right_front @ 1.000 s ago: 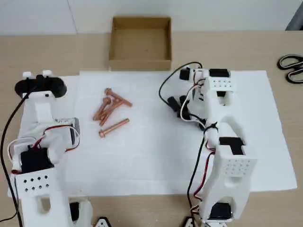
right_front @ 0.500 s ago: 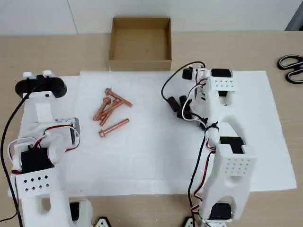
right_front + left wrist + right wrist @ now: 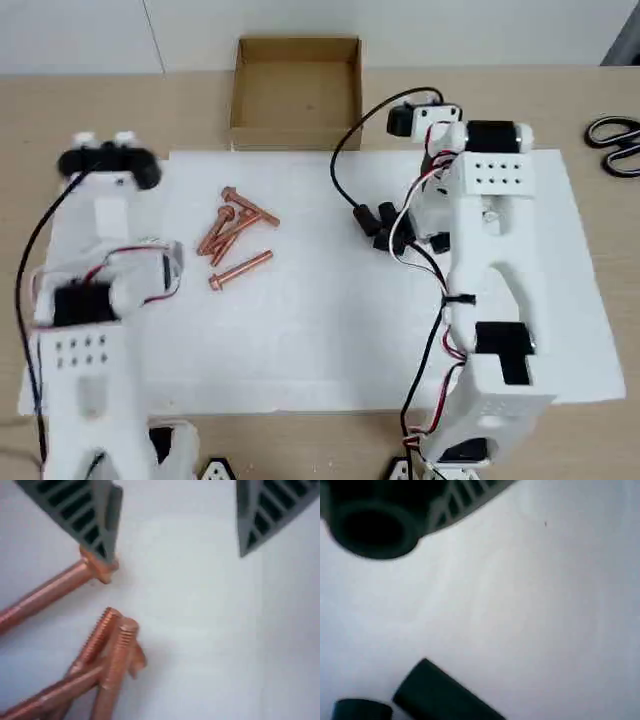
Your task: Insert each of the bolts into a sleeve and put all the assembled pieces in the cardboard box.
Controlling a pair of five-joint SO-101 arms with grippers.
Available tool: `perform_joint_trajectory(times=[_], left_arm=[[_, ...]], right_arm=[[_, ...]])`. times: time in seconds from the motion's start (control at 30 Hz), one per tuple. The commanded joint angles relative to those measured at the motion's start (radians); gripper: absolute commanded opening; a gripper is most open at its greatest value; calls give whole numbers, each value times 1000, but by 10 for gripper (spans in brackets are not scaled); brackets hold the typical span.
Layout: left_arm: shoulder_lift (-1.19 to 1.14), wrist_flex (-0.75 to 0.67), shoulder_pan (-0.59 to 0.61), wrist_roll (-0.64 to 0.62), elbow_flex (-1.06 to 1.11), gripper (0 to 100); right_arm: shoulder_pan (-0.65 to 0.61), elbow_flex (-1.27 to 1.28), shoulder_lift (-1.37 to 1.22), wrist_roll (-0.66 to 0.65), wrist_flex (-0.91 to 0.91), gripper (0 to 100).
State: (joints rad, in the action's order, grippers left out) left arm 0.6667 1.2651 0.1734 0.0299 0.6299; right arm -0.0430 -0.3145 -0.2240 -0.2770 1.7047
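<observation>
Currently the copper bolts [image 3: 236, 224] lie loose on the white sheet [image 3: 330, 330], well apart from the black sleeves [image 3: 386, 228]. Most are in a crossed pile, and a single bolt [image 3: 240, 270] lies just beside it.

Left tool [image 3: 175, 552]: spread wide, holding nothing. One fingertip [image 3: 102, 540] sits over the hex head of a bolt [image 3: 97, 569]; contact cannot be told. That bolt's shaft runs away to the outer side of the fingertip. The threaded ends of the piled bolts [image 3: 112, 650] lie just ahead of the tool, off the gap between the tips.

Right tool [image 3: 445, 507]: wide or narrow, cannot tell. One sleeve [image 3: 370, 527] sits right against it, bore facing the wrist camera. Two more sleeves [image 3: 445, 692] lie on the sheet beyond it.

The cardboard box [image 3: 295, 135] stands on the worktop [image 3: 120, 100] past the sheet's far edge, beyond both tools. Scissors [image 3: 615, 140] lie on the worktop, well off to the right tool's outer side.
</observation>
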Motion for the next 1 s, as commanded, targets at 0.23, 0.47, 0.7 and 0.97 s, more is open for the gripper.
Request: perform_joint_trajectory(times=[0.23, 0.47, 0.7, 0.97], left_arm=[[-671, 25, -92, 92, -512, 152], [-1062, 41, -92, 92, -805, 152], [-1280, 124, -92, 92, -1021, 152], [-1413, 124, -92, 89, -1121, 152]], right_arm=[[41, -46, 67, -6, 21, 6], [50, -46, 62, -6, 21, 6], [50, -46, 62, -6, 21, 6], [50, -46, 61, -6, 21, 6]])
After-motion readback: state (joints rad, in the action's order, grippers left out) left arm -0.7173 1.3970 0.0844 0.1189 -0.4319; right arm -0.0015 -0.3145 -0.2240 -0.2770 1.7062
